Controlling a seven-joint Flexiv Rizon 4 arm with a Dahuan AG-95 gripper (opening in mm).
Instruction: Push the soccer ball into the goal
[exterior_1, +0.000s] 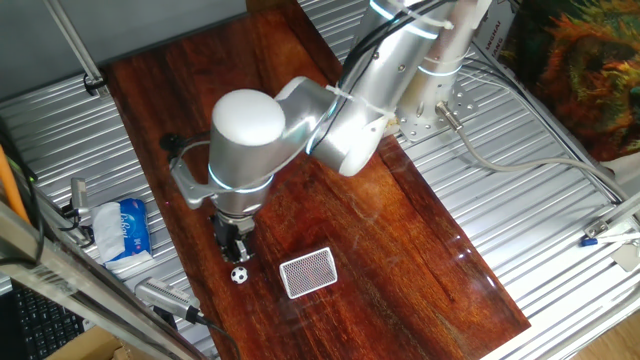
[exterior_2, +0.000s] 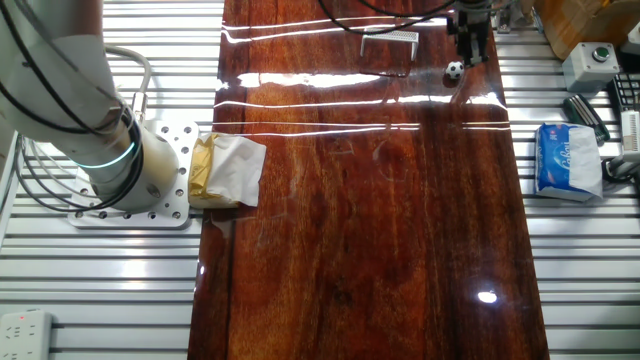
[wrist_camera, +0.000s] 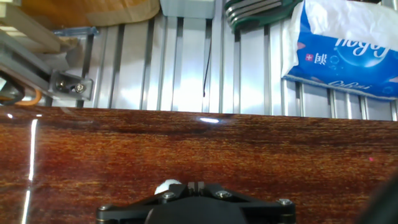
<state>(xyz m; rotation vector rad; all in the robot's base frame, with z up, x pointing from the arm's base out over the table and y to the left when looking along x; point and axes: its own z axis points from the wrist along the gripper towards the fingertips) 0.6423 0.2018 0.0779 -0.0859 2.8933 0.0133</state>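
Fingers hung low over the wooden surface, seemingly pressed together with nothing between them. The soccer ball lay on the wood just past their tips, close but apart. Right of the ball stood the goal, near it.

Glossy dark wood tabletop: soccer ball near edge, goal just beside, apart. Folded wrapper overlapping far edge.
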